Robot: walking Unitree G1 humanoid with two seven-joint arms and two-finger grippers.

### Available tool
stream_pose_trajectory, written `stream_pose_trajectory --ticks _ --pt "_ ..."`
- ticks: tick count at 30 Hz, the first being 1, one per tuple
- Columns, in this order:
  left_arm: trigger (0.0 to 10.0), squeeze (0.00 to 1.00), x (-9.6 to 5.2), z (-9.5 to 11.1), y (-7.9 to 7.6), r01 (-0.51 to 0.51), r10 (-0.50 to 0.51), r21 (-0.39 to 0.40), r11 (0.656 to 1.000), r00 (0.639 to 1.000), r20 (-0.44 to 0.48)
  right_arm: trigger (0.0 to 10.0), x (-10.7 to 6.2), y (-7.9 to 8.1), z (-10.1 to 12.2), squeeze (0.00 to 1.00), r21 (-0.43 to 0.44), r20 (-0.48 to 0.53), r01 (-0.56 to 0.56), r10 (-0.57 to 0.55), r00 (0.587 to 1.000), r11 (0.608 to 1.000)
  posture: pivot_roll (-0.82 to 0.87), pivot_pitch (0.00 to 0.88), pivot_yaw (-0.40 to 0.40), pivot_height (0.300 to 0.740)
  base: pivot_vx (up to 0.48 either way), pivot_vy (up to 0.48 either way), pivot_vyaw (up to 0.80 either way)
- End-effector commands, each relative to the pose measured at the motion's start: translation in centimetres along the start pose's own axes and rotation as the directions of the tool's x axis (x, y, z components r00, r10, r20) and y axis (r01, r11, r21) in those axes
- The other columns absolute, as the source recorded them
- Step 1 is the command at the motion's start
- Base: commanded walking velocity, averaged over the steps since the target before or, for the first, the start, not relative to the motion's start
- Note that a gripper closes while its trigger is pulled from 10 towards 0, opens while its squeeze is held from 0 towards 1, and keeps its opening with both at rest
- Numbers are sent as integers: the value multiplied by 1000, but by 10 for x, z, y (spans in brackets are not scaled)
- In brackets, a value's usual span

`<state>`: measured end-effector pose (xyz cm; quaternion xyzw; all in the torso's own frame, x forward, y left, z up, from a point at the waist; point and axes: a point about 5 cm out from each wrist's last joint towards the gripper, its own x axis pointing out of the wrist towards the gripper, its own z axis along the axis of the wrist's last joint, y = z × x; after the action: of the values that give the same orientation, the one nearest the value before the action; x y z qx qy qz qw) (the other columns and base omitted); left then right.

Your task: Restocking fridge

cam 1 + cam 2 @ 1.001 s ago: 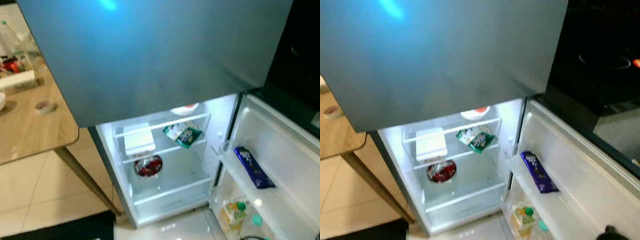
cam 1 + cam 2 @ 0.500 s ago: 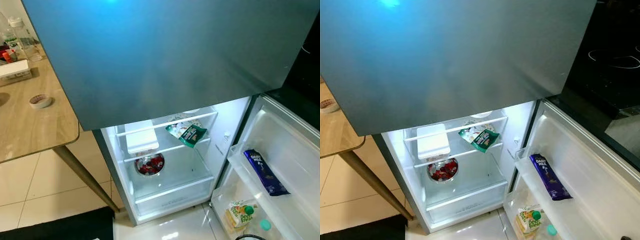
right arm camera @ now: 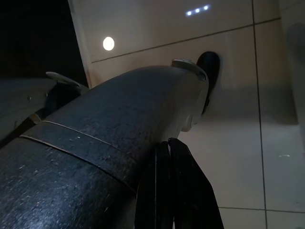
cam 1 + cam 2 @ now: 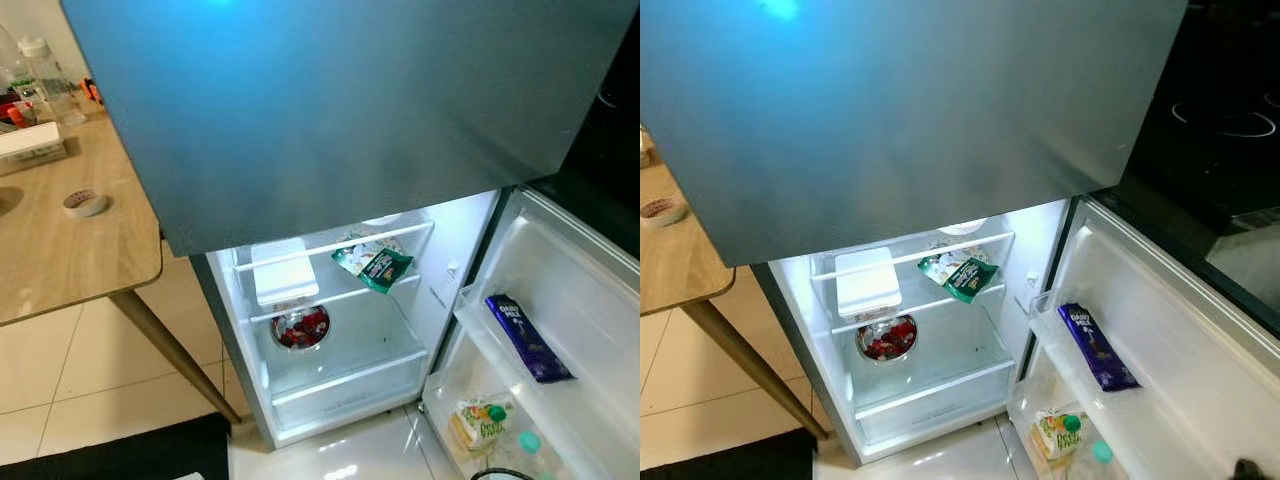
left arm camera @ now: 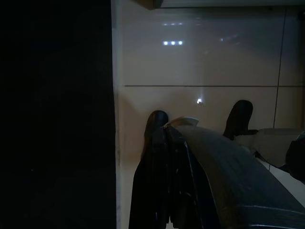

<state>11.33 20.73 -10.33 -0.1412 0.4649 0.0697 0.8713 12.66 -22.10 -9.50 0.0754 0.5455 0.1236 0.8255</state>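
The fridge (image 4: pixel 330 110) stood with its lower door (image 4: pixel 1180 330) swung wide and its grey-blue upper door shut, the lit compartment facing the camera. On the door's upper shelf lay a purple chocolate bar (image 4: pixel 1096 346) with white lettering, too small to read here. In the bin below stood a yellow-and-green juice carton (image 4: pixel 1058 434) whose label seemed to read "Fresh", with a teal cap (image 4: pixel 1102 452) just beside it.

Inside, a white lidded box (image 4: pixel 284 271) sat on the upper glass shelf, a green-and-white snack bag (image 4: pixel 372 264) near it, its print unreadable. A white bowl (image 4: pixel 962 227) showed at the back above. Under the box, a metal bowl (image 4: pixel 299 328) held something red.

Beside the fridge stood a wooden table (image 4: pixel 60 250) with a roll of tape (image 4: pixel 84 203), a box (image 4: pixel 32 145) and a clear bottle (image 4: pixel 45 80).

The left gripper (image 5: pixel 200 121) hung over pale floor tiles, fingers together, holding nothing. The right gripper (image 3: pixel 133 78) hung likewise, closed and empty.
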Motion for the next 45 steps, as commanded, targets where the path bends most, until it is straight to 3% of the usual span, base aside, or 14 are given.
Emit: stream_pose_trajectory --ticks 1,26,37,45 --pt "10000 0 -2 -8 0 -5 5 1 1000 1000 -28 10000 1 3 -7 0 -13 -29 -21 21 999 1000 -76 0 14 740 -416 0 0" --pt "10000 0 -1 -6 -1 -1 1 2 1000 1000 -22 10000 -1 2 -10 0 -41 -53 -17 15 998 999 -76 0 13 740 -414 0 0" --pt "10000 0 -1 -3 -1 31 -31 12 999 999 -12 10000 -1 0 -9 0 -40 -48 2 -4 999 999 -78 0 13 740 0 0 0" --pt "10000 0 -2 -7 -2 40 -40 20 999 999 -27 10000 -1 -1 -9 0 -31 -43 13 -14 999 999 -79 0 13 740 0 -460 0"
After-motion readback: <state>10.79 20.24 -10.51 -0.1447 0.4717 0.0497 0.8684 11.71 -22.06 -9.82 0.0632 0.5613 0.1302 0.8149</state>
